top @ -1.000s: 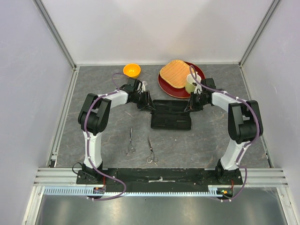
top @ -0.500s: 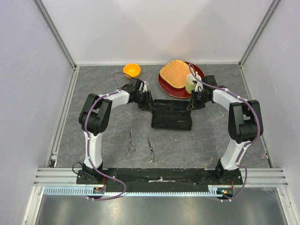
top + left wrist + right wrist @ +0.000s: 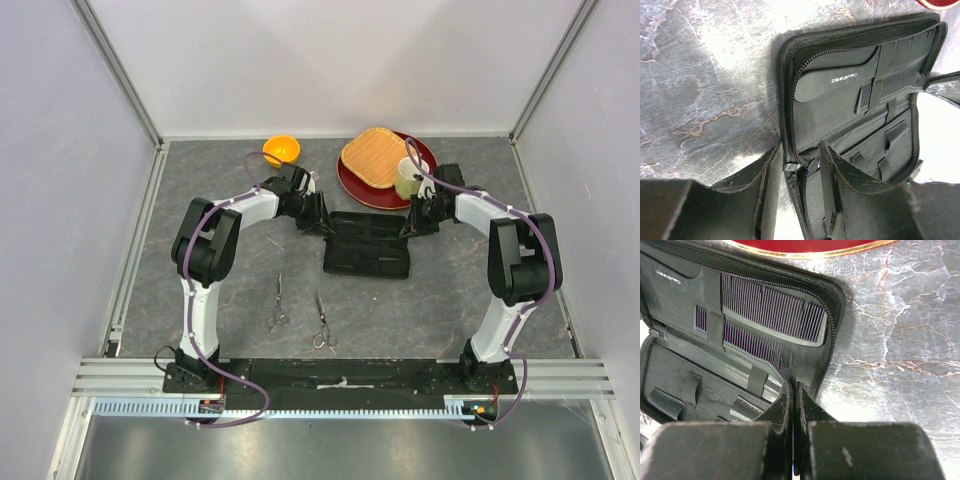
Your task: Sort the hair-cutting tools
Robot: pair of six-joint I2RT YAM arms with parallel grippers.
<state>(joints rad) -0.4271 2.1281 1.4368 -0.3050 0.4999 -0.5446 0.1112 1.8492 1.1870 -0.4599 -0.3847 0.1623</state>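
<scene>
The black zip case [image 3: 366, 246] lies open mid-table. Two black combs, a long one [image 3: 772, 310] and a handled one [image 3: 835, 80], sit under its straps. Two silver scissors [image 3: 278, 303] [image 3: 321, 322] lie on the table in front of it. My left gripper [image 3: 320, 222] is at the case's left end; in its wrist view it [image 3: 800, 170] is open, fingers astride the zipper rim [image 3: 790, 165]. My right gripper [image 3: 411, 221] is at the case's right end; in its wrist view it [image 3: 793, 390] is shut on the long comb's end, seemingly pinching it.
A red plate [image 3: 352, 186] behind the case carries a tan square dish [image 3: 372, 155] and a pale mug [image 3: 408, 178], close to my right gripper. An orange bowl [image 3: 281, 150] stands at the back left. White walls enclose the grey table.
Both grippers have shifted only slightly at the case's ends. The case's outline has changed a little. The scissors have not moved.
</scene>
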